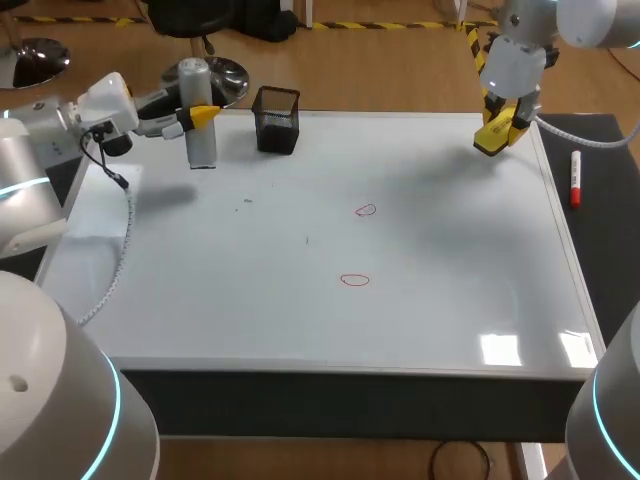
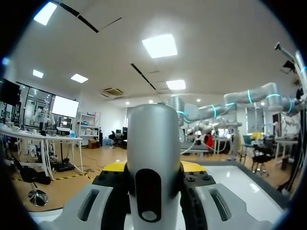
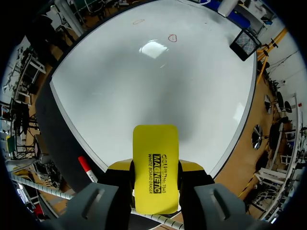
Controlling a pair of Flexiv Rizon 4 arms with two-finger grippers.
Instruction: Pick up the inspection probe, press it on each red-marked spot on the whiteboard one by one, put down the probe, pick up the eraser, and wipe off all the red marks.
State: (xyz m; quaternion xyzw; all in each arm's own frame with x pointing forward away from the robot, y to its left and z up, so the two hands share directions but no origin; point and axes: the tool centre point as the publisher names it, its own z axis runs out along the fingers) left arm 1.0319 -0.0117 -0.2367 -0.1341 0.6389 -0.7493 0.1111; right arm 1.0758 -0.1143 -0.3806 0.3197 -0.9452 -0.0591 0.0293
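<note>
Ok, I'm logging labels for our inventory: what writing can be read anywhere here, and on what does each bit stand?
"MAGNETIC": on the flat yellow rectangular eraser in the right gripper.
"WHITE BOARD ERASER": same eraser, beside it.
Third line there: too small to read.
No lettering visible on the silver cylindrical probe, the white-and-red marker pen, or by the two red ovals on the whiteboard.

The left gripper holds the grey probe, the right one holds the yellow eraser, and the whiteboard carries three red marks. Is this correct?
No. The head view shows two: the far red mark and the near red mark on the whiteboard. The left gripper holds the grey probe, the right gripper the yellow eraser.
</note>
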